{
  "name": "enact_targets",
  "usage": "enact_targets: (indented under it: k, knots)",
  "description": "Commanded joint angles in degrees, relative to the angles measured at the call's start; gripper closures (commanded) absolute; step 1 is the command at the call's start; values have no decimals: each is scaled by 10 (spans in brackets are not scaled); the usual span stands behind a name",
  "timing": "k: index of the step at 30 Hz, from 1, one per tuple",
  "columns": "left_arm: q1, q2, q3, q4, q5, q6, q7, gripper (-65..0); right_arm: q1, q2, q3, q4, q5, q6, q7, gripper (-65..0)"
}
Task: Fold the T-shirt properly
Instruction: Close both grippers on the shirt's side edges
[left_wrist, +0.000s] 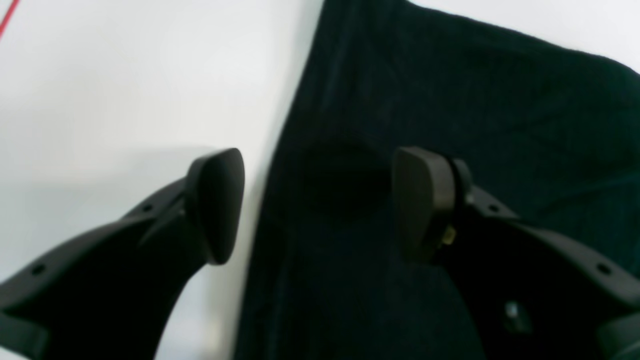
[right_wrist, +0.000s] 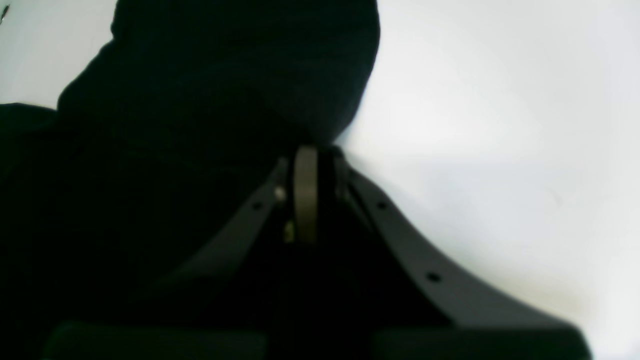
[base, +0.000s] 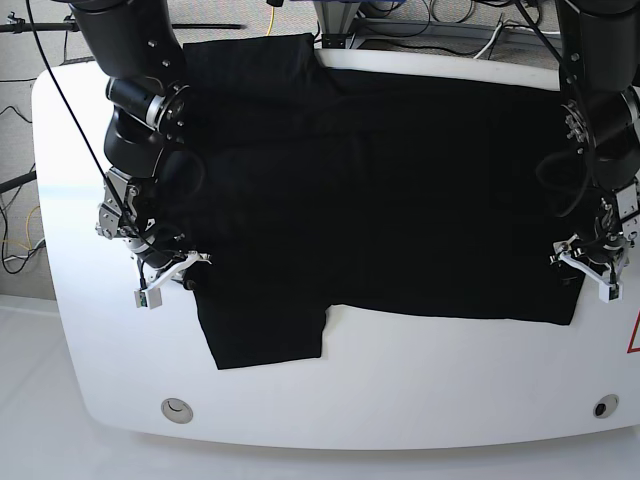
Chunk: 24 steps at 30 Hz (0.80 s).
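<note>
The T-shirt is spread flat, plain side up, across most of the white surface; no print can be seen. One sleeve points toward the near edge and the other lies at the far edge, so the collar end is toward the base view's left and the hem toward its right.

The right hand is clenched at the shirt's edge by the near sleeve. In its wrist view black cloth is bunched directly at the closed tips, so a pinch on the T-shirt is judged likely, though the cloth between the pads cannot be made out.

The left hand is released, its jaws standing wide astride the hem edge: one finger is over bare surface, the other over cloth. Nothing is held by it.

The step in hand is judged to be the taking of grips for a first fold, which has not yet been made. For the next move, the left hand would need to be lowered and closed on the hem edge. Both held points would then need to be lifted and carried together, so that the cloth is not dragged askew.
</note>
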<state>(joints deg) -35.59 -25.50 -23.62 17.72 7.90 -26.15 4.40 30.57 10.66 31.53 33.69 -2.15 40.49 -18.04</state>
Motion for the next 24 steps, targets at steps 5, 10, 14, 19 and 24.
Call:
enact_targets:
  k: [5, 10, 14, 19, 24]
  knots:
    - [-16, -9, 0, 4, -2, -2, -2, -405, 11, 6, -1, 5, -6, -5, -10, -6]
    - [-5, -7, 0, 18, -4, -5, 5, -254, 8, 6, -1, 3, -6, -5, -11, -11]
    - [-1, -6, -1, 18, -4, -5, 5, -130, 8, 6, -2, 4, -6, -5, -11, -11]
    - [4, -2, 0, 22, -5, 0, -6, -103, 8, 6, -2, 7, -5, -5, -7, -12]
    - [8, 0, 1, 26, -4, 0, -9, -222, 7, 6, -2, 8, -5, -5, -8, -12]
